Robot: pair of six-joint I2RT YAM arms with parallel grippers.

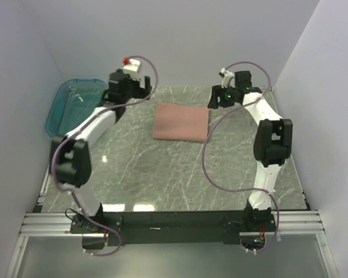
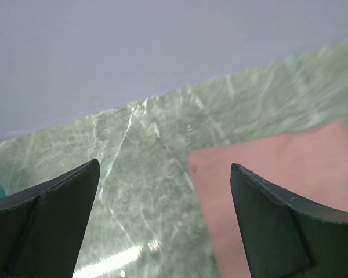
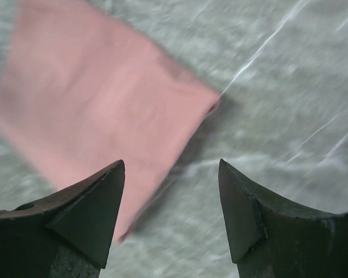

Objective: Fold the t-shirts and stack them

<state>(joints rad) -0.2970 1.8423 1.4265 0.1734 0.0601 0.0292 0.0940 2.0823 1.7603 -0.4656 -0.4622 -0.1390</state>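
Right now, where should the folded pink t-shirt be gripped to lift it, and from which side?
Probably its right edge, from the right side, with the right gripper alone. The t-shirt lies flat as a folded rectangle, so only its edges offer a pinch, and the open right gripper hangs near the right one.

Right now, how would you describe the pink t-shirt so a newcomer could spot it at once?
Start at the green marbled table; toward its far edge, roughly centred, lies the t-shirt, folded into a flat dusty-pink rectangle. It is the only cloth there, and the teal tray sits apart at the far left corner.
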